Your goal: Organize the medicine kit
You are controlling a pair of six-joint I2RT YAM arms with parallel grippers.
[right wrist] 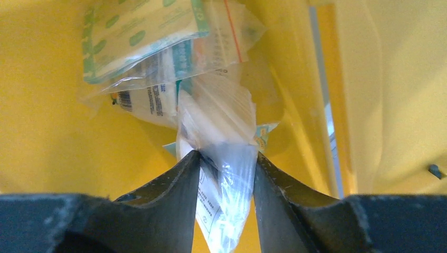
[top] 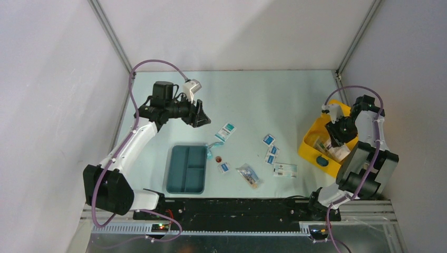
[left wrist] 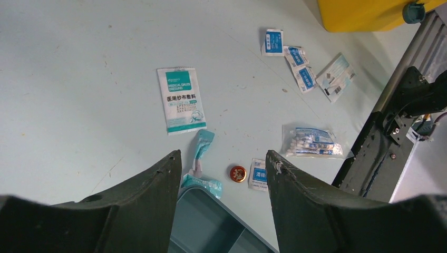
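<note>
R pincer (right wrist: 226,154) is down inside the medicine kit (right wrist: 42,132). A clear bag (right wrist: 227,179) fills the gap btw its fingers and touches both, but can't tell if it's clamped or just loose there. Only the R wrist view shows this, and it best shows what's in the kit: a green-printed pack (right wrist: 137,31) and other clear-wrapped items against the yellow wall. The top view hides much of that behind the arm but places the kit at the right edge of the table (top: 263,100). L pincer (left wrist: 222,154) is open w/ nothing btw its fingers, held over the table's left-rear part, well apart from the kit. Its wrist view gives detail the top view blurs: a gauze packet (left wrist: 181,99) w/ teal header, a small red-lidded tin (left wrist: 238,173), a bag of cotton swabs (left wrist: 312,142) and small blue-white packets (left wrist: 273,41), all flat on the table. That view catches only a corner of the teal tray (top: 187,168); the top view shows it whole, divided, near the front edge.
</note>
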